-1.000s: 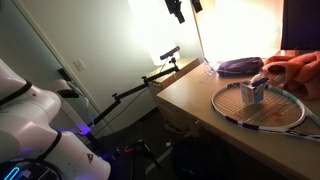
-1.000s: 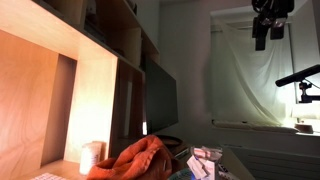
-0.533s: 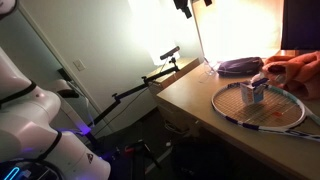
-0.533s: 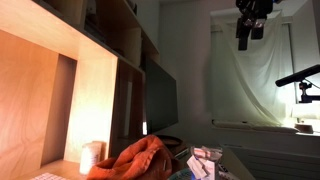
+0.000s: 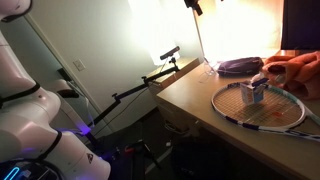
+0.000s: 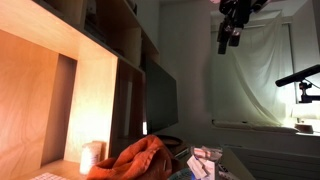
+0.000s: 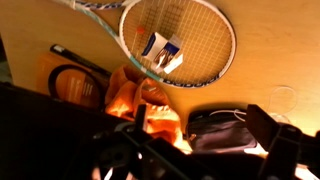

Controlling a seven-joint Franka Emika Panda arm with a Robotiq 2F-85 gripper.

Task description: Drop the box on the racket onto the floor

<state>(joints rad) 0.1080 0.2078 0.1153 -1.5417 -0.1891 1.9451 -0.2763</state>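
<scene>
The racket [image 5: 270, 112] lies flat on the wooden table [image 5: 200, 100], its head near the front edge. The small pale blue-white box [image 5: 253, 92] stands upright on its strings. In the wrist view the racket [image 7: 200, 25] and the box [image 7: 160, 52] lie far below. My gripper [image 5: 193, 5] hangs high above the table's back corner, well clear of the box, and also shows in an exterior view [image 6: 230, 30]. In the wrist view its dark fingers [image 7: 195, 140] stand apart with nothing between them. The dark floor [image 5: 150, 160] with a blue-purple glow lies below the table edge.
A dark purple bundle [image 5: 238, 66] and an orange cloth [image 5: 295, 68] lie behind the racket; both show in the wrist view [image 7: 215, 128] [image 7: 135, 100]. A black jointed arm with a camera [image 5: 150, 75] sticks out from my stand. Wooden shelves [image 6: 90, 90] stand beside the table.
My gripper has moved sideways high above the table, to the right in one exterior view and to the left in the other. The box and racket have not moved.
</scene>
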